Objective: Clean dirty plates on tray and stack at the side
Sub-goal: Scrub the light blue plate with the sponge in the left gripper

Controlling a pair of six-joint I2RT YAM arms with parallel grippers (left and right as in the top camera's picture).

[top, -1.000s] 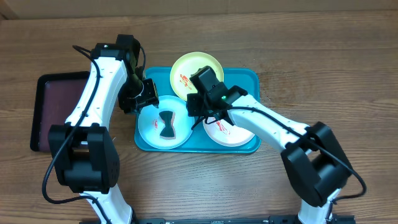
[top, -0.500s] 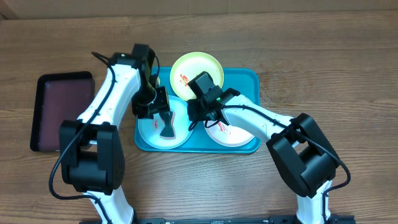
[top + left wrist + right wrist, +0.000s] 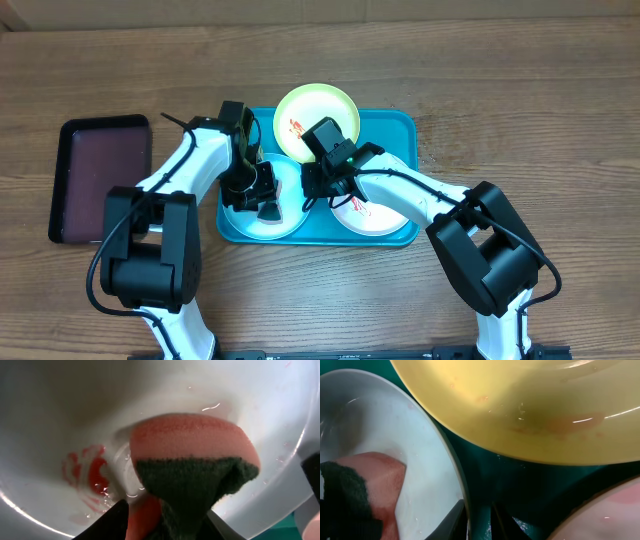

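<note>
The turquoise tray [image 3: 400,130] holds three plates. The pale blue plate [image 3: 240,215] is front left, the white plate [image 3: 372,218] front right, and the yellow-green plate [image 3: 316,112] at the back. My left gripper [image 3: 266,198] is closing around an orange sponge with a dark green scrub side [image 3: 195,455] that lies in the pale blue plate [image 3: 60,420], beside a red smear [image 3: 90,472]. My right gripper [image 3: 477,522] is slightly open around that plate's right rim [image 3: 457,475], one finger inside and one outside. The yellow-green plate [image 3: 520,405] shows a faint red smear.
A smaller dark maroon tray [image 3: 100,175] lies on the wooden table to the left of the turquoise tray. The white plate's edge [image 3: 615,510] is just to the right of my right gripper. Both arms meet over the tray's middle.
My left arm has swung right and down over the pale blue plate, reaching the sponge near the plate's middle. The right gripper has come down to the rim.
</note>
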